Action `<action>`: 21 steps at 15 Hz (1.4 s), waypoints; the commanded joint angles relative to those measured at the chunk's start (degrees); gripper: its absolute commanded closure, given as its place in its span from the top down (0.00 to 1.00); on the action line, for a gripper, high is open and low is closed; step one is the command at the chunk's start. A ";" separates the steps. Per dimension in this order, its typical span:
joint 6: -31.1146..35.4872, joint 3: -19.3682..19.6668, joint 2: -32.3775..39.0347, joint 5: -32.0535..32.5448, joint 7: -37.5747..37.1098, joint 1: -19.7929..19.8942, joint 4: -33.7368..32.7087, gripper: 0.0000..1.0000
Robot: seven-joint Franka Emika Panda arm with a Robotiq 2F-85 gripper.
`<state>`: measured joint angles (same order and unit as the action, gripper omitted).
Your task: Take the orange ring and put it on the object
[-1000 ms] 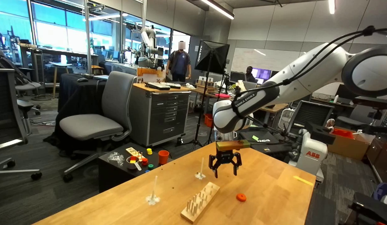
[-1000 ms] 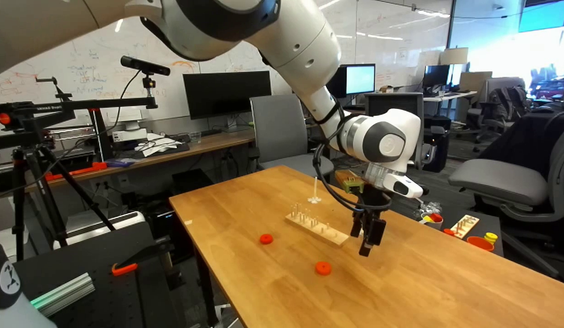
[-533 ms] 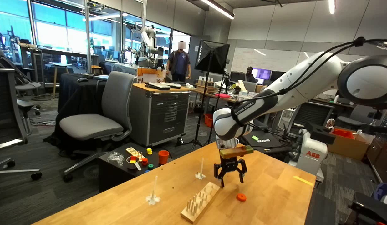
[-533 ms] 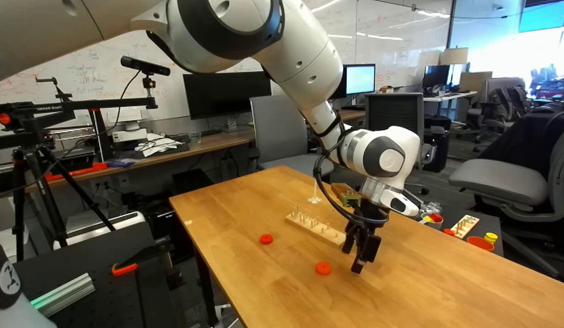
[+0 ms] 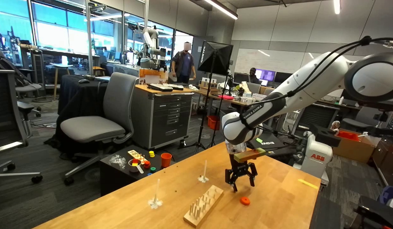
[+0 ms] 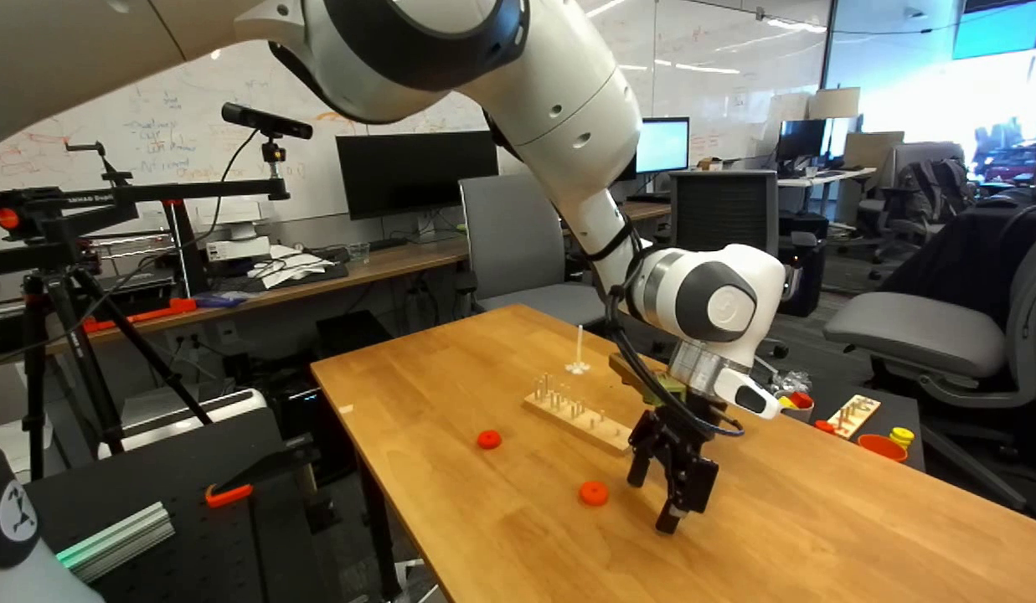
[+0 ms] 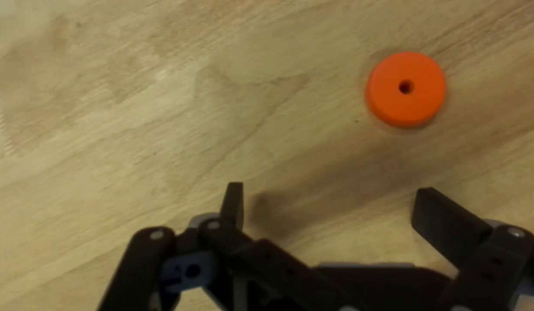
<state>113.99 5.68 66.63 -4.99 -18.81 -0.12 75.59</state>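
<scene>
The orange ring point(image 5: 245, 200) lies flat on the table near one end of the wooden block; it also shows in an exterior view point(image 6: 594, 493) and in the wrist view point(image 7: 406, 90), with a small central hole. The object, a long pale wooden block point(image 5: 205, 205) with upright pegs, lies on the table and shows in both exterior views point(image 6: 597, 430). My gripper point(image 5: 244, 188) is open and empty, pointing down just above the table, beside the ring and not around it point(image 6: 651, 507). In the wrist view the ring is beyond the spread fingertips point(image 7: 330, 188), up and to the right.
A second orange ring point(image 6: 488, 439) lies farther along the table. Two thin upright stems point(image 5: 157, 189) point(image 5: 205, 168) stand on the table past the block. A low black side table point(image 5: 120, 178) holds an orange cup point(image 5: 166, 159) and small coloured pieces.
My gripper has come down toward the table and then shifted sideways, away from the block's end and closer to the ring. It stays open. The ring and block have not moved.
</scene>
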 commanded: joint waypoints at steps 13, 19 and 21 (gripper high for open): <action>31.91 -1.70 -15.66 8.99 16.72 -0.74 32.25 1.00; 48.51 -3.84 -20.77 8.41 21.80 1.35 44.34 1.00; 51.65 -4.30 -22.06 8.54 22.75 1.78 47.40 1.00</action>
<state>160.76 3.12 49.15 3.04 1.29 -0.27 116.06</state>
